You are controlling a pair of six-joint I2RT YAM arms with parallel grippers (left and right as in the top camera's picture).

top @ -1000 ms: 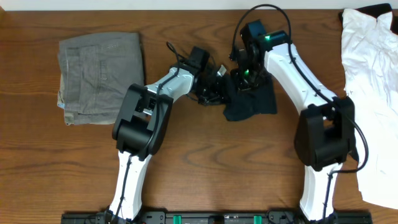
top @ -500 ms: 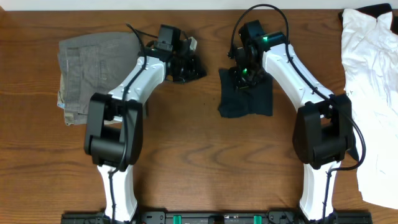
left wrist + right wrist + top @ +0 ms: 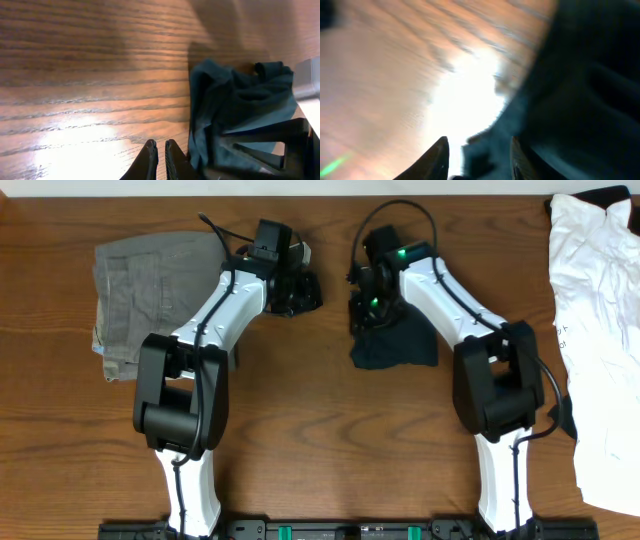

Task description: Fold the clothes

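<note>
The clothes, a black T-shirt [image 3: 400, 348], lie in a small folded bundle on the wooden table [image 3: 320, 420] right of centre. My right gripper [image 3: 363, 315] is at the bundle's upper left corner. In the blurred right wrist view my right gripper [image 3: 477, 150] is open, with the shirt's [image 3: 580, 90] edge lying between the fingers. My left gripper [image 3: 308, 290] hovers left of the shirt, apart from it. The left wrist view shows my left gripper [image 3: 160, 147] shut on nothing over bare wood, with the shirt [image 3: 225, 105] to its right.
Folded grey-green trousers [image 3: 160, 305] lie at the back left, next to the left arm. A white garment [image 3: 595, 330] is spread along the right edge of the table.
The left arm has swung left, away from the shirt, toward the trousers. The right gripper has shifted slightly left and its jaws have opened. The shirt bundle has settled flatter.
</note>
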